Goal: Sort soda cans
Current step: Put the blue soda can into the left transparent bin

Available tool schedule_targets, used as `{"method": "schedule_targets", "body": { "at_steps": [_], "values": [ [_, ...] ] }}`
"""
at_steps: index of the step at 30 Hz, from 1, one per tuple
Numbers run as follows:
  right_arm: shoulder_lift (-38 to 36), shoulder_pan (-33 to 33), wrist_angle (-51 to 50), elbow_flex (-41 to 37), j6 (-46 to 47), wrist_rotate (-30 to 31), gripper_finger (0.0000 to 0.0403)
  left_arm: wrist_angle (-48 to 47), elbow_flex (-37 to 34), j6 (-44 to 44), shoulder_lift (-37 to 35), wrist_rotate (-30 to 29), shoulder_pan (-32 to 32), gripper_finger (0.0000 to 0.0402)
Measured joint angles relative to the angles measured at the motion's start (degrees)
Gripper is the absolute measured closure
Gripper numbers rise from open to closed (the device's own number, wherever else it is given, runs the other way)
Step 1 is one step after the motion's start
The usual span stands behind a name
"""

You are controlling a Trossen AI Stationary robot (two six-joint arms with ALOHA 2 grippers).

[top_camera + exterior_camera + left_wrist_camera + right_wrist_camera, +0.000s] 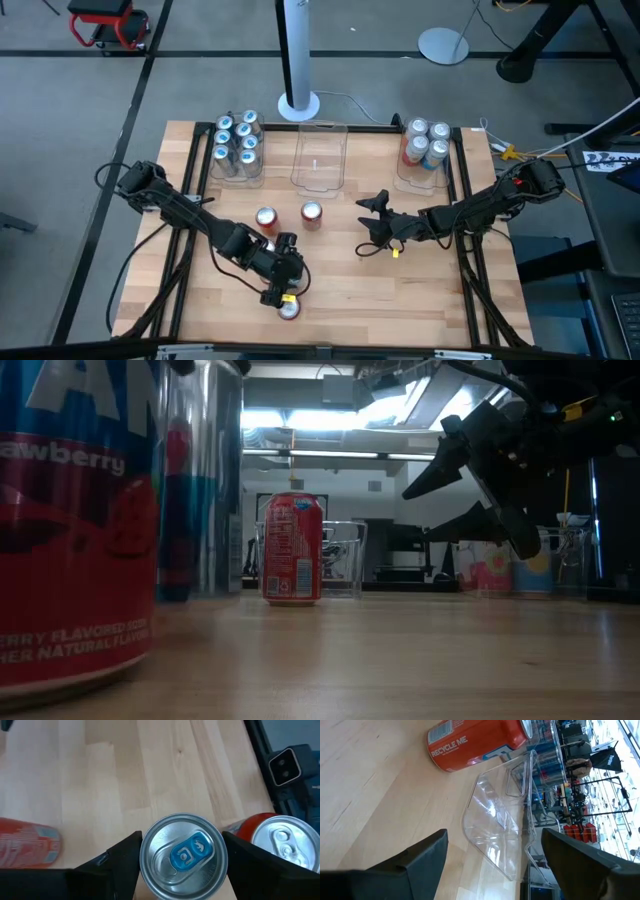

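My left gripper (286,292) points down near the table's near edge, its fingers against a silver-and-blue can with a blue tab (182,855). In the high view the gripper hides this can; in the low view (200,480) it hangs above the table. A red strawberry can (289,310) stands right beside it. Two more red cans (266,219) (311,214) stand upright mid-table. My right gripper (372,222) is open and empty above the table right of centre, facing the red cans and the middle bin (505,815). My left gripper comes from above, pointing down, with one finger (125,857) on each side of the can's upper body just below the rim (145,865). The fingers look closed against its wall. The can hangs upright, its base off the table.
Three clear bins stand along the far edge: the left one (237,148) holds several blue-topped cans, the middle one (320,158) has none, the right one (425,150) holds several red and teal cans. A white pole base (298,104) stands behind them. Bare wood lies at the near right.
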Motion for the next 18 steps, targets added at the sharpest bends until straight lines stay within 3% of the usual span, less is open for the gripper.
{"method": "schedule_targets", "body": {
  "at_steps": [8,18],
  "values": [
    [0.0,0.0,-0.2,0.0,0.0,0.0,0.0081,-4.8,2.8,0.4,-0.1,-4.5,0.0,0.0163],
    [0.0,0.0,-0.4,0.0,0.0,0.0,0.0081,-20.2,16.5,3.3,-0.5,-14.9,0.0,0.0168]
  ]
}}
